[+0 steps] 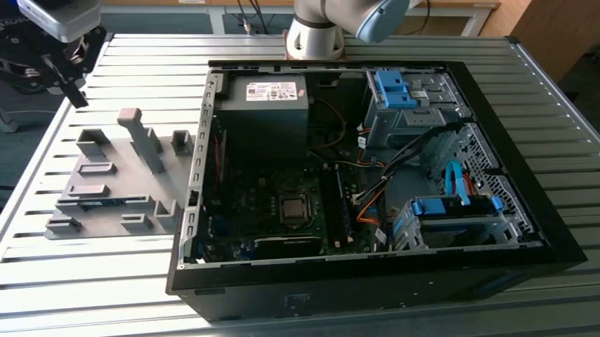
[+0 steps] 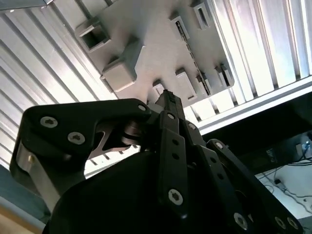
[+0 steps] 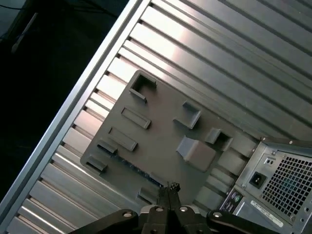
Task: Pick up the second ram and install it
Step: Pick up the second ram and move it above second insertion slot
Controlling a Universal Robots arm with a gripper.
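The second ram (image 1: 98, 202) is a thin blue-green stick lying edge-up in a slot of the grey fixture plate (image 1: 117, 179), on the exterior view's left. The first wrist view looks down on the same stick (image 3: 140, 170), a dark line near the plate's edge. My gripper (image 1: 80, 100) hangs high above the plate, well clear of it. In both wrist views its black fingers (image 3: 169, 188) meet at the tips with nothing between them. The gripper (image 2: 168, 96) points towards the plate.
An open black computer case (image 1: 375, 281) fills the middle of the slatted metal table, with its motherboard (image 1: 281, 232), power supply (image 1: 267, 95) and blue drive cages (image 1: 450, 210). Grey fixture blocks (image 1: 140, 137) stand up from the plate. The table edge (image 3: 73, 102) runs beside the plate.
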